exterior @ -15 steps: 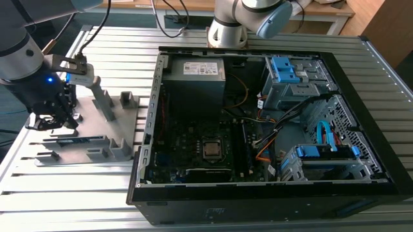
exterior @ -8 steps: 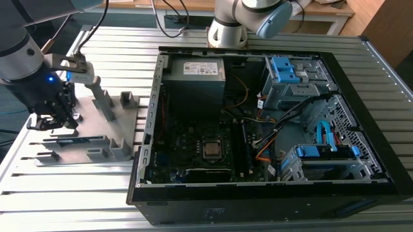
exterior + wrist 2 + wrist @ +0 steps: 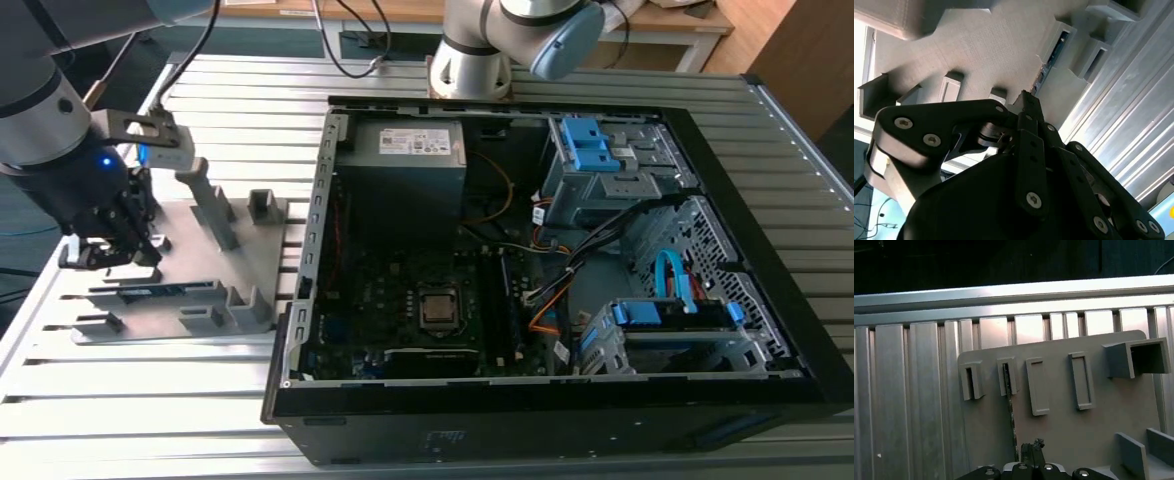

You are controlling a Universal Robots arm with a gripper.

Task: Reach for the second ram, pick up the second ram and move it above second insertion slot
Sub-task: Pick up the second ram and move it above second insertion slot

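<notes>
The second ram [image 3: 1010, 415] is a thin dark stick standing on edge in a slotted block of the grey holder plate [image 3: 1064, 435]. In the exterior view the ram [image 3: 158, 291] lies across the plate [image 3: 200, 265] at the exterior view's left. My gripper [image 3: 114, 252] hangs over the plate's outer part, just beside the ram. In both wrist views the black fingertips [image 3: 1033, 449] sit close together at the ram's near end [image 3: 1046, 67], slightly to one side of it, with nothing seen between them. The gripper [image 3: 1026, 99] looks shut. The long memory slots [image 3: 507, 290] sit beside the processor socket inside the computer case.
The open computer case [image 3: 307, 300] takes up the middle and the exterior view's right, with cables, drive cages and a power supply inside. Grey posts and blocks [image 3: 220, 215] stand on the holder plate. A second arm's base [image 3: 470, 60] stands behind the case on the ribbed metal table [image 3: 134, 400].
</notes>
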